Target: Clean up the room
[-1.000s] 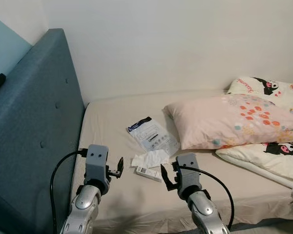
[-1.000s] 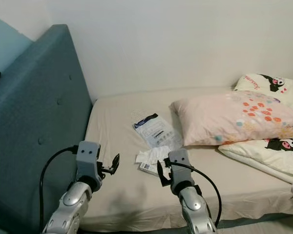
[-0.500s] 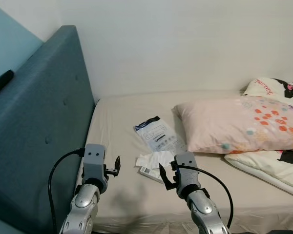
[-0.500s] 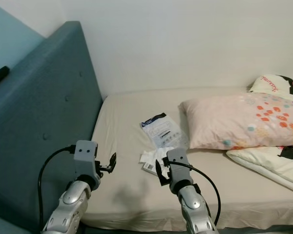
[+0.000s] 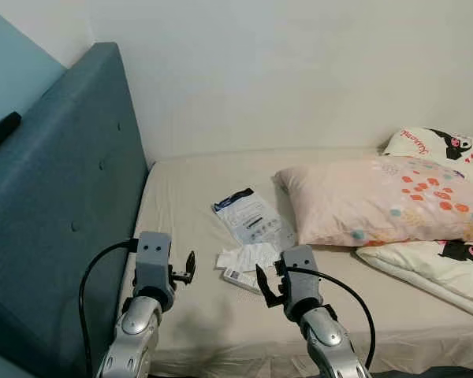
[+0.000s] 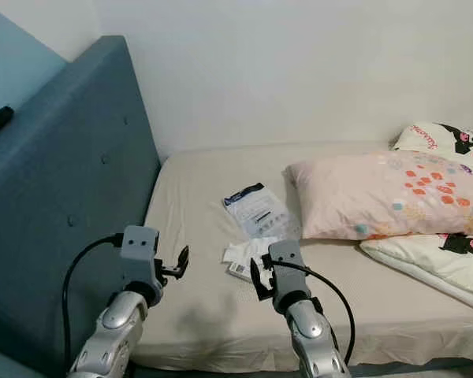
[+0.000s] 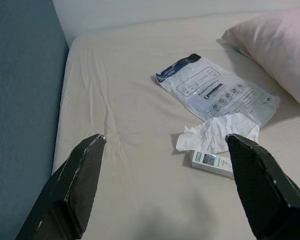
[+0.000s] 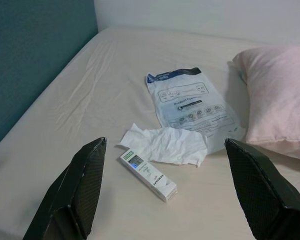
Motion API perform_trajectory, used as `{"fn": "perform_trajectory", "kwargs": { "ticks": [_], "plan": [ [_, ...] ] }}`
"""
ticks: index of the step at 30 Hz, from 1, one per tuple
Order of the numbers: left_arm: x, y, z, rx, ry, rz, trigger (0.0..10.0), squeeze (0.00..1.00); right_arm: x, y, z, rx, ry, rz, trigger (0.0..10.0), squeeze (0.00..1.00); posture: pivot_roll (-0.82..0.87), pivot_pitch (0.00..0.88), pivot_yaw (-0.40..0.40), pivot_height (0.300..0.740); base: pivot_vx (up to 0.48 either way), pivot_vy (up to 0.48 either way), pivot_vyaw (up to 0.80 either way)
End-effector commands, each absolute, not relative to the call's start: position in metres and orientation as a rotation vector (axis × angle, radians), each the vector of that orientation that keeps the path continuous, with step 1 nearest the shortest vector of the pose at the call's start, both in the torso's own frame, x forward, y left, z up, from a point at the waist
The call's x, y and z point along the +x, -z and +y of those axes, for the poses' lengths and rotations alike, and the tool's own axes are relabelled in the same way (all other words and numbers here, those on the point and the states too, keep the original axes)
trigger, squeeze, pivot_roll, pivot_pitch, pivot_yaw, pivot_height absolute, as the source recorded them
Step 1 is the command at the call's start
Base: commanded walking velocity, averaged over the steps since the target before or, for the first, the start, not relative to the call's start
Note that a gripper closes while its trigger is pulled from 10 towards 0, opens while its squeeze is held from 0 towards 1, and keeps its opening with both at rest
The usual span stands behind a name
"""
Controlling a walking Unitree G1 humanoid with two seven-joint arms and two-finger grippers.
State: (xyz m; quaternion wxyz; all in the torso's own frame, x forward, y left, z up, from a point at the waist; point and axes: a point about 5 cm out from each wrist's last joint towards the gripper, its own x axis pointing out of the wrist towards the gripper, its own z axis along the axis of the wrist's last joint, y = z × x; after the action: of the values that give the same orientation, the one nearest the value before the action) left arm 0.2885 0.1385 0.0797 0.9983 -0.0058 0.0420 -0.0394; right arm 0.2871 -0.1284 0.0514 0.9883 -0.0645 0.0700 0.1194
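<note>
The robot stood at the near edge of the bed (image 5: pixel 189 189), both arms raised over the mattress, and the step in hand looked like the approach to the litter before any pick-up. Three stray things lay together near the middle of the sheet: a white and blue plastic packet (image 8: pixel 192 104) furthest away, just left of the pink pillow (image 5: pixel 378 198); a crumpled tissue (image 8: pixel 164 145) touching the packet's near edge; and a small white box (image 8: pixel 148 175) lying flat, just nearer than the tissue and touching it. The right gripper (image 8: pixel 165 200) hung above the sheet just short of the box, its fingers spread wide and empty. The left gripper (image 7: pixel 162 192) hovered further left, nearer the teal headboard (image 5: pixel 55 220), its fingers likewise wide apart and holding nothing. Judging by this, the next move would call for the right gripper to reach forward and down, straddle the box across its narrow width, and close.
</note>
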Motion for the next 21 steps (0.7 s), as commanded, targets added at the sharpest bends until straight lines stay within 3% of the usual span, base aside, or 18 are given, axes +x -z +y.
{"fn": "perform_trajectory", "kwargs": {
  "ticks": [1, 9, 11, 21],
  "plan": [
    [0.2891, -0.0774, 0.1384, 0.029, 0.094, 0.090, 10.0, 0.00, 0.2862, -0.0503, -0.1281, -0.131, -0.241, 0.152, 10.0, 0.00, -0.01, 0.081, 0.005, 0.740, 0.000, -0.480, 0.00],
    [0.2890, -0.0761, 0.1365, 0.004, 0.090, 0.102, 10.0, 0.00, 0.2856, -0.0498, -0.1277, -0.136, -0.247, 0.154, 10.0, 0.00, -0.01, 0.081, 0.006, 0.740, 0.000, -0.480, 0.00],
    [0.2890, -0.0755, 0.1384, 0.000, 0.083, 0.105, 10.0, 0.00, 0.2850, -0.0480, -0.1283, -0.131, -0.240, 0.167, 10.0, 0.00, -0.01, 0.080, 0.004, 0.740, 0.000, 0.000, -0.61],
    [0.2876, -0.0735, 0.1432, 0.000, 0.047, 0.113, 10.0, 0.00, 0.2843, -0.0469, -0.1266, -0.139, -0.256, 0.174, 10.0, 0.00, -0.01, 0.074, -0.003, 0.740, 0.000, 0.000, 0.00]
  ]
}}
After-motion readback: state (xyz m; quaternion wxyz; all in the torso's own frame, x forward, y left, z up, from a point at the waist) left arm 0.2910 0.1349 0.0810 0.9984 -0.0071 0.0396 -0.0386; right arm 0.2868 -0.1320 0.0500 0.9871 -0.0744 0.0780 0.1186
